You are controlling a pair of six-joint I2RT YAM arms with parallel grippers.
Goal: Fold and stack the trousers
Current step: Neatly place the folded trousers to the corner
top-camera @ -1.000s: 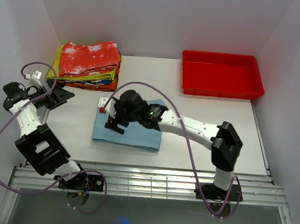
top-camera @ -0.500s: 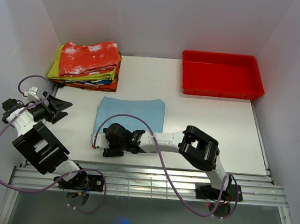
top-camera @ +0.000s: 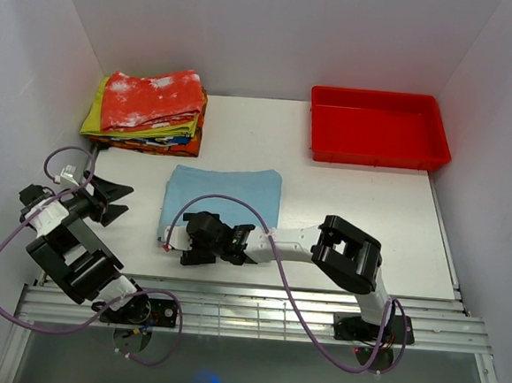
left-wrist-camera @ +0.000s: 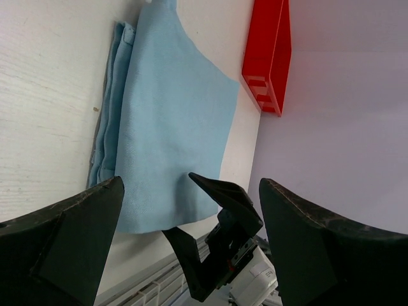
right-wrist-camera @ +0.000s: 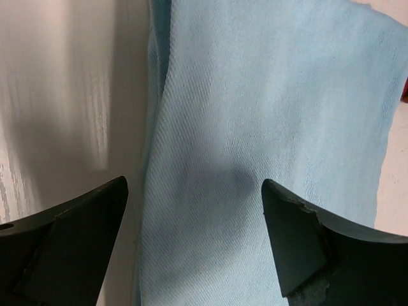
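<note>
Right tool (right-wrist-camera: 194, 191) and left tool (top-camera: 124, 201), both released; folded light sky-blue fabric trousers (top-camera: 224, 198) apparently finished; next, grip their near-left corner for stacking.

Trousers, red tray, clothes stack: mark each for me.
trousers (top-camera: 225, 193), top external view, middle of the folded top layer.
red tray (top-camera: 378, 126), top external view, bare floor.
clothes stack (top-camera: 152, 99), top external view, red-and-white top garment.
</note>
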